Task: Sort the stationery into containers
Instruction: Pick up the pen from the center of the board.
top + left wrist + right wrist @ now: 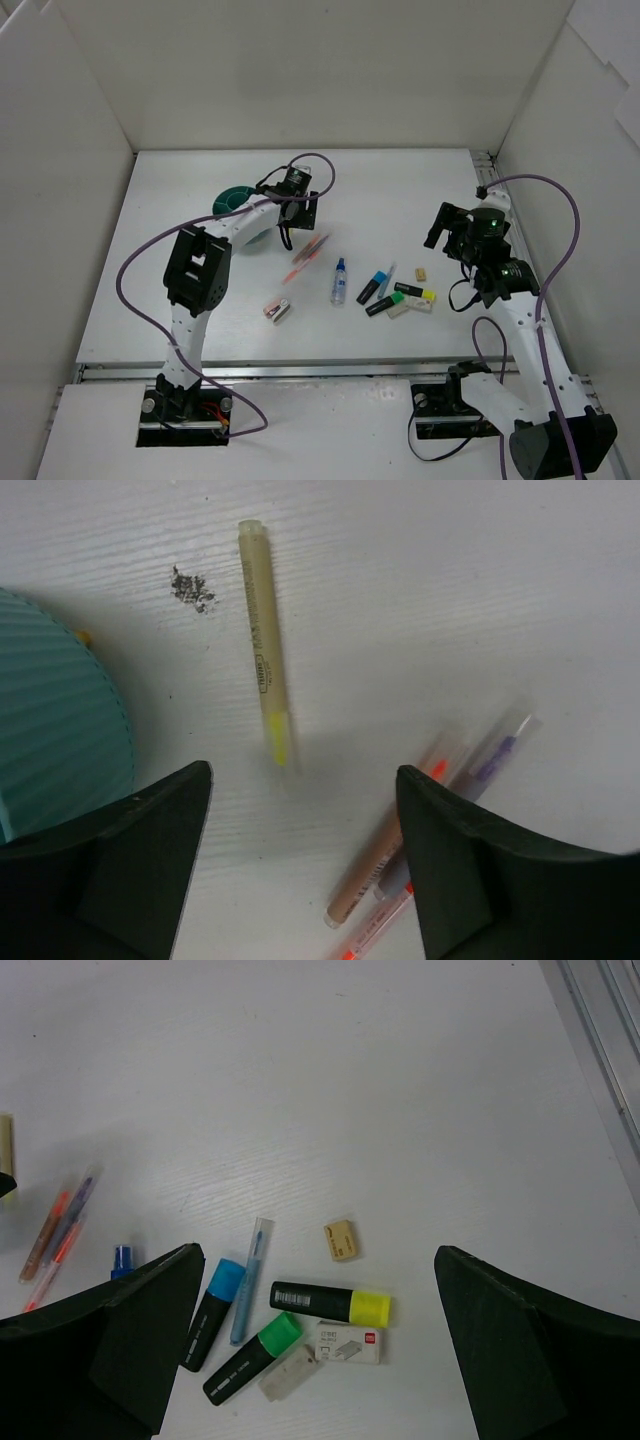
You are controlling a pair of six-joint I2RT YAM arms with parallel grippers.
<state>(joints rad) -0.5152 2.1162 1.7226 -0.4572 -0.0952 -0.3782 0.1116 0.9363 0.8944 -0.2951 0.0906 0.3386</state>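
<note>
White table point(150, 290), faint wood grain. White walls point(300, 70) along far, left and right edges. Metal rail point(320, 371) along near edge; similar strip point(605, 1060) along right edge. Dark smudge point(190, 587) on tabletop, possibly dirt.

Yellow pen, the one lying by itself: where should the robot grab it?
Probably around the middle of its barrel, coming straight down from above. The yellow pen lies flat and alone on the table, with bare space along both long sides, so the fingers can close across its thin width.
</note>
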